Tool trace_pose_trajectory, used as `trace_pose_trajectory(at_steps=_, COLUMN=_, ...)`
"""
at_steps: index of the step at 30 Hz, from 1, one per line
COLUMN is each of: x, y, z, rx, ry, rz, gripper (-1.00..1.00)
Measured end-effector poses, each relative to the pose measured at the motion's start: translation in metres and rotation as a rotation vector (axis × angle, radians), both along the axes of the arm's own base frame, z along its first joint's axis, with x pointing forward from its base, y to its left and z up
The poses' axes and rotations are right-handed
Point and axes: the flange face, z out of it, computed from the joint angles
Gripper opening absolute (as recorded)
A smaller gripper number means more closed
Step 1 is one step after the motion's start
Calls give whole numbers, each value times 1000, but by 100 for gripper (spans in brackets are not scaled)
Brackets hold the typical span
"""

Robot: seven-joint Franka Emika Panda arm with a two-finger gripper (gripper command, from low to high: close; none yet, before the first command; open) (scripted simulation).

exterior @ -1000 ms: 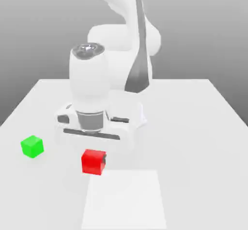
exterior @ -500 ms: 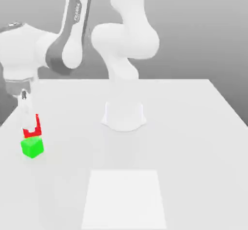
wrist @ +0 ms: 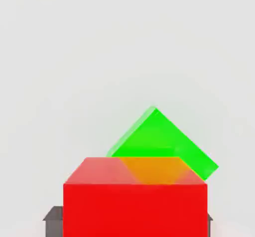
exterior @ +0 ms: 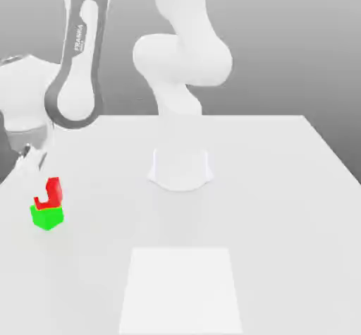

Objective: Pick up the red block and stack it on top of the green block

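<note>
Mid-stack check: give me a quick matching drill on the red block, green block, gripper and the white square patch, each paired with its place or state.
Things:
1. red block
2. green block
3. gripper
4. white square patch

Places or states:
A. flat on the table, front centre of the exterior view
B. on the table at the exterior view's left, under another cube
C. shut on a cube
D. held just over the other cube

Pairs: 1-D, 2-B, 3-C, 4-A
</note>
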Motion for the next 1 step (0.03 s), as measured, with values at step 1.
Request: trace_pose_trajectory(at_steps=1, x=-1, y=-1, z=-2, rx=-6, ry=4, rz=-1, gripper=-100)
